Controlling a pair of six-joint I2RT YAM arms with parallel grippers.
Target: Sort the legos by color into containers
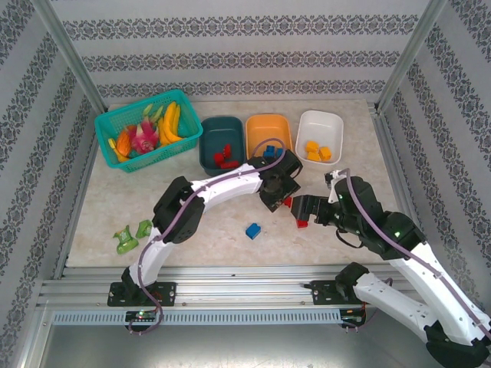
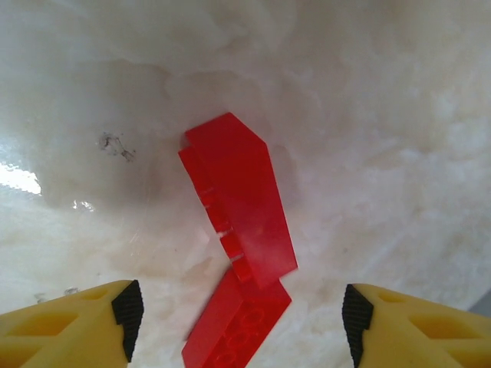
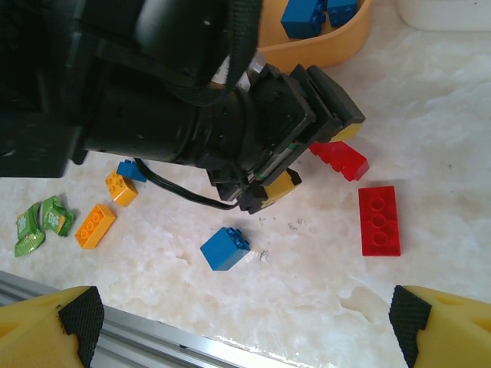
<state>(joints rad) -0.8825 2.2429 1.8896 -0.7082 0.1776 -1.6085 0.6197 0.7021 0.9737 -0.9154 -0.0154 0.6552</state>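
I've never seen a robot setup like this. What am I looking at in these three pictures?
Two robot arms work at a table. The overhead picture shows both: left gripper, right gripper. The other two are from wrist cameras; the yellow fingers are each arm's own. At the back: teal tub with red bricks, orange tub with blue bricks, white tub with orange bricks, and a fruit basket. Both grippers are open and empty; the left hangs over two loose red bricks.
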